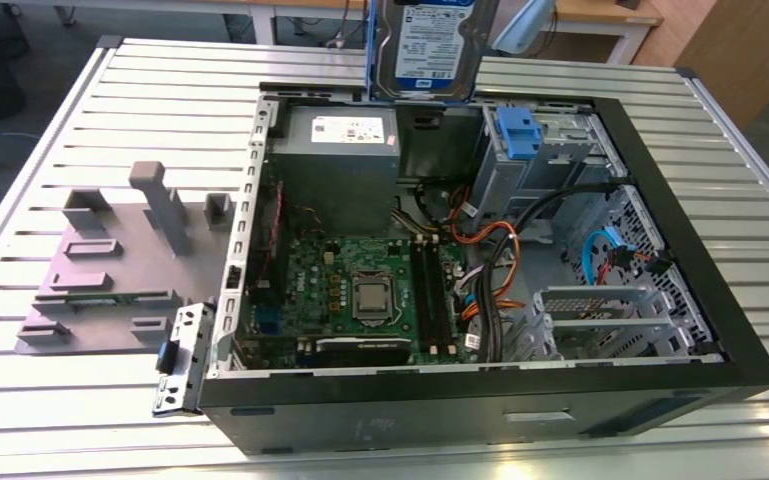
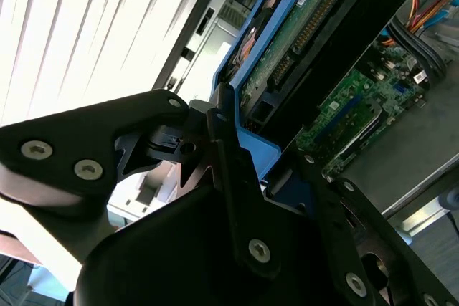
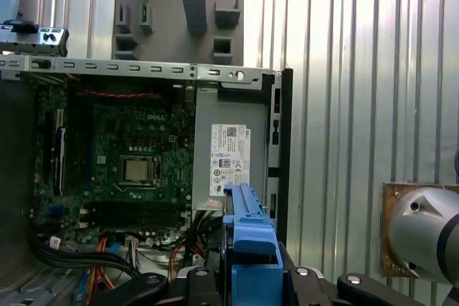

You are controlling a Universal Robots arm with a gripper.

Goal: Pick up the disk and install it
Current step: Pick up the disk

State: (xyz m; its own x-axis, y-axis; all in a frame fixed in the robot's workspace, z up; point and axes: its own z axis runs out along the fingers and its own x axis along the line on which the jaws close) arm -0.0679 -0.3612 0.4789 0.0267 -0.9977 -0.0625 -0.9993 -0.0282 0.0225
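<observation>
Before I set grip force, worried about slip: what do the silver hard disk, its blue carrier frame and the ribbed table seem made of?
Silver rectangular hard disk: metal body, dull sheen, probably paper label. Blue carrier frame: likely moulded plastic, even matte colour. Ribbed silver table: seemingly aluminium slats, bright glare off the ridges.

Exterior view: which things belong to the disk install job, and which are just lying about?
Job: the disk, held by the gripper; the open computer case.
Lying about: grey moulded tray on the table.
</observation>
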